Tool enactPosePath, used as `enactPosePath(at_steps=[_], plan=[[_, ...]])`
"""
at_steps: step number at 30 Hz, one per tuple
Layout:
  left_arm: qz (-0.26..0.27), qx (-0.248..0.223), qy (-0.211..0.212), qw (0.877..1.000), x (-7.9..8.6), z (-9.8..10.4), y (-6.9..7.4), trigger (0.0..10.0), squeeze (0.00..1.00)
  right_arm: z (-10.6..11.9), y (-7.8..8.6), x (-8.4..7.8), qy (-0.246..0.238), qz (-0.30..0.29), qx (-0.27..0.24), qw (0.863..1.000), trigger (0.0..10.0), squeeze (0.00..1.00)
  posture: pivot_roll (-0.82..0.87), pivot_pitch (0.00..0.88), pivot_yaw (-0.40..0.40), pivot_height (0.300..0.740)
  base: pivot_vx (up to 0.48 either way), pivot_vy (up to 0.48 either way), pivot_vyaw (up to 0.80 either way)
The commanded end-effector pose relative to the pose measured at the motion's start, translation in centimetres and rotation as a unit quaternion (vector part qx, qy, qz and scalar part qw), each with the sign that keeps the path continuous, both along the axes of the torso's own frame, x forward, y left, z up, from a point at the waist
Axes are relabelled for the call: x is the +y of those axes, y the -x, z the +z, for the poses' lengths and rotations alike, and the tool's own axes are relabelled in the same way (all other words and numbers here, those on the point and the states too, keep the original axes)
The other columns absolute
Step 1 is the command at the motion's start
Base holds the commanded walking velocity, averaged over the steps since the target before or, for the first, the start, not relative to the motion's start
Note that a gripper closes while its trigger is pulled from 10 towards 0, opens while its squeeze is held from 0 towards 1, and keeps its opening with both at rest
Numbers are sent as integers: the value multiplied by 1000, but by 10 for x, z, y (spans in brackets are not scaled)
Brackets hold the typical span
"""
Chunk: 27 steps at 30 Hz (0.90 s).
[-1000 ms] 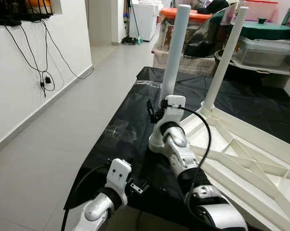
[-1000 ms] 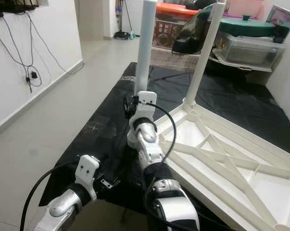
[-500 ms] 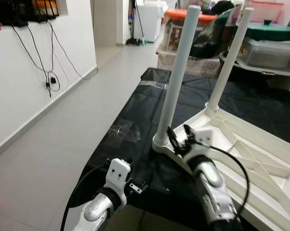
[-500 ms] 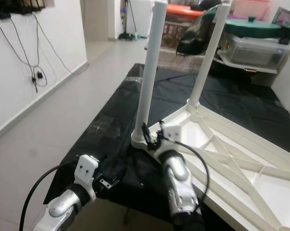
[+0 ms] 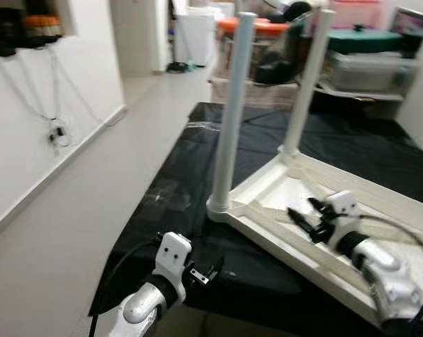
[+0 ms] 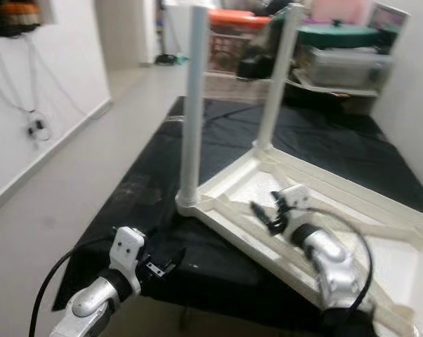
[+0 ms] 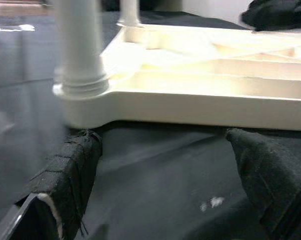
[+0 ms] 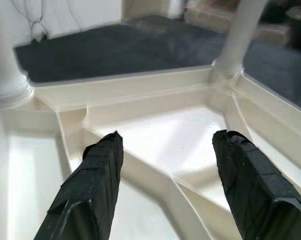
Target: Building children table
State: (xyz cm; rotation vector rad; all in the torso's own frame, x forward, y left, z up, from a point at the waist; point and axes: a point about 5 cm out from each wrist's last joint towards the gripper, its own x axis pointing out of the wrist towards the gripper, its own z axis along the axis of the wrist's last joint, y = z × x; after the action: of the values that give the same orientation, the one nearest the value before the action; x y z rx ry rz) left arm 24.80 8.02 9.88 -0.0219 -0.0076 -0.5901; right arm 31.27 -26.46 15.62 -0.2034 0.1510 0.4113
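A white children's table [image 5: 380,203] lies upside down on a black cloth [image 5: 190,161], ribbed underside up. Two white legs stand upright in it: a near one [image 5: 229,119] at the front left corner and a far one [image 5: 306,77]. My right gripper [image 5: 303,212] hangs open just above the ribs in the middle of the underside, right of the near leg; in the right wrist view its fingers [image 8: 98,175] hold nothing. My left gripper [image 5: 208,272] is low at the cloth's front edge, open [image 7: 163,140] and facing the table's near corner [image 7: 85,105].
A white wall with dangling cables [image 5: 57,126] runs along the left beside a tiled floor [image 5: 78,225]. Storage boxes [image 5: 366,67] and an orange-lidded bin [image 5: 268,28] crowd the back. A clear plastic bag [image 5: 166,193] lies on the cloth left of the near leg.
My right arm has swung from the near leg's base to the right, out over the table's underside. The camera has shifted a little. The left arm has stayed put.
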Motion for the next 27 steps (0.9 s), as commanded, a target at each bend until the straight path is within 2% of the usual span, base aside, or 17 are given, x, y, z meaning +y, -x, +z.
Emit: enactPosePath(at_steps=[1,3,4,6,7,10,12,14,16,17,21,22,25,27], plan=[[-1,5,6,1000,-1,0,1,10000,0,6,-4,10,-9,52,15,999,10000,0,57,0,-43,740,0,0,0],[-1,5,7,1000,-1,0,1,10000,0,10,-5,11,-3,72,22,997,10000,0,57,0,-43,740,0,0,0],[-1,5,7,1000,-1,0,1,10000,0,14,-7,11,5,100,49,994,10000,0,56,0,-42,740,0,0,0],[0,5,7,1000,-1,0,1,10000,0,23,-1,8,22,184,101,977,10000,0,59,0,-47,740,0,0,0],[0,5,7,1000,-1,0,1,10000,0,23,-1,8,22,184,101,977,10000,0,59,0,-47,740,0,0,0],[1,4,7,1000,-1,1,2,10000,0,33,5,1,48,253,141,956,10000,0,58,0,-53,740,0,0,0],[1,4,7,1000,-1,1,2,10000,0,34,6,0,52,265,149,951,10000,0,58,0,-53,740,0,0,0],[1,5,8,1000,-1,1,2,10000,0,27,10,0,84,288,187,936,10000,0,61,0,-56,740,0,0,0],[1,5,8,1000,-1,1,3,10000,0,24,12,1,95,293,200,930,10000,0,61,0,-56,740,0,0,0],[1,5,8,1000,-1,1,3,10000,0,20,14,3,104,303,215,923,10000,0,63,0,-58,740,0,0,0],[1,5,9,1000,-1,1,3,10000,0,18,15,4,106,308,224,918,10000,0,63,0,-56,740,0,0,0],[1,5,9,1000,-1,1,3,10000,0,14,17,6,117,311,234,914,10000,0,62,0,-56,740,0,0,0],[0,5,10,1000,-2,2,5,10000,0,-15,9,6,164,226,277,919,10000,0,61,0,-52,740,0,0,0],[-1,5,11,1000,-3,3,6,10000,0,-21,8,4,173,208,292,918,10000,0,63,0,-51,740,0,0,0]])
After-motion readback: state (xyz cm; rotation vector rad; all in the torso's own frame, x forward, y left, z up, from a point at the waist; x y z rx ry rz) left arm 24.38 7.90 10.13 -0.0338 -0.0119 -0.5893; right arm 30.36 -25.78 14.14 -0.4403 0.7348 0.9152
